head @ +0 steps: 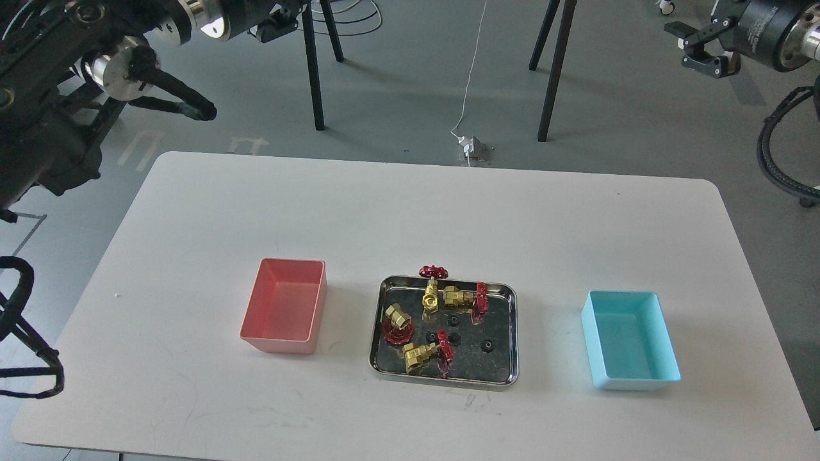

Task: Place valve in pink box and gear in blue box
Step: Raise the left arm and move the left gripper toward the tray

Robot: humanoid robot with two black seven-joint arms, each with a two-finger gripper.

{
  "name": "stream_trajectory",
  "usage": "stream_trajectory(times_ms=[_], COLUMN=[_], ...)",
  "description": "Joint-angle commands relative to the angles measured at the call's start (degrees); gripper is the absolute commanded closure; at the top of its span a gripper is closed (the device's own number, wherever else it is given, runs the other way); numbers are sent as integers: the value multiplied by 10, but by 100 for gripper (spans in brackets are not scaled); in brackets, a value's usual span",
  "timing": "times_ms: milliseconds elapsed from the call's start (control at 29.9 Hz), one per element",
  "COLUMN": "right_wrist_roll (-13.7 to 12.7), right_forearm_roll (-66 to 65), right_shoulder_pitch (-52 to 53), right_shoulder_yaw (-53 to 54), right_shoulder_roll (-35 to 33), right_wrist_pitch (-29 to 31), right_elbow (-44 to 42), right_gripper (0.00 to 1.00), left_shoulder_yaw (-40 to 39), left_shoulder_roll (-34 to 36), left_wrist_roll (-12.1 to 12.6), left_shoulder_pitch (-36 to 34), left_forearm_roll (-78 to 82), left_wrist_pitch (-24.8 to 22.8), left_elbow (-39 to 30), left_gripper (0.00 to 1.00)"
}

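Note:
Several brass valves with red handwheels lie in a shiny steel tray [514, 333] at the table's middle front: one valve [431, 296] stands at the back, another valve [460, 296] lies beside it, and a third valve [418, 354] lies at the front. Small black gears sit among them, such as one gear [488, 346] and another gear [453, 319]. The pink box [285, 314] stands empty left of the tray, and the blue box [631, 346] stands empty to its right. My left gripper [277, 27] hangs high at the top left, too dark to read. My right gripper [698, 46] is at the top right, open and holding nothing.
The white table [410, 211] has rounded corners, and its front edge runs near the bottom of the view. Black stand legs [314, 70] and a white cable [471, 83] are on the grey floor beyond the table's far edge. Both arms are above the floor, away from the table.

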Motion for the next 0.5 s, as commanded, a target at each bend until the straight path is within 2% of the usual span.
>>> stream_trajectory(times_ms=[0, 33, 100, 234, 335, 401, 468], right_wrist_roll=[5, 5, 6, 6, 8, 17, 39], right_forearm_roll=[-12, -12, -12, -11, -11, -11, -15], right_shoulder_pitch=[-1, -2, -4, -4, -3, -3, -3], right_shoulder_yaw=[0, 0, 0, 3, 3, 4, 4], right_shoulder_roll=[1, 1, 1, 1, 1, 3, 8], right_wrist_pitch=[-2, -2, -2, 1, 4, 5, 4], right_elbow=[1, 2, 2, 3, 5, 6, 5], right_gripper=[1, 1, 1, 1, 1, 1, 1], left_shoulder_yaw=[1, 7, 9, -26, -41, -32, -16], left_shoulder_roll=[-2, -2, -3, 1, -7, -27, -31], left_wrist_roll=[-13, -20, -51, -83, -124, -168, -240], left_shoulder_pitch=[1, 2, 9, 13, 27, 34, 44], left_forearm_roll=[5, 7, 17, -16, -51, -20, 53], left_wrist_pitch=[-3, 0, 0, -21, -23, -18, -4], left_elbow=[-1, 0, -1, 10, 67, 78, 61], left_gripper=[0, 0, 0, 0, 0, 0, 0])
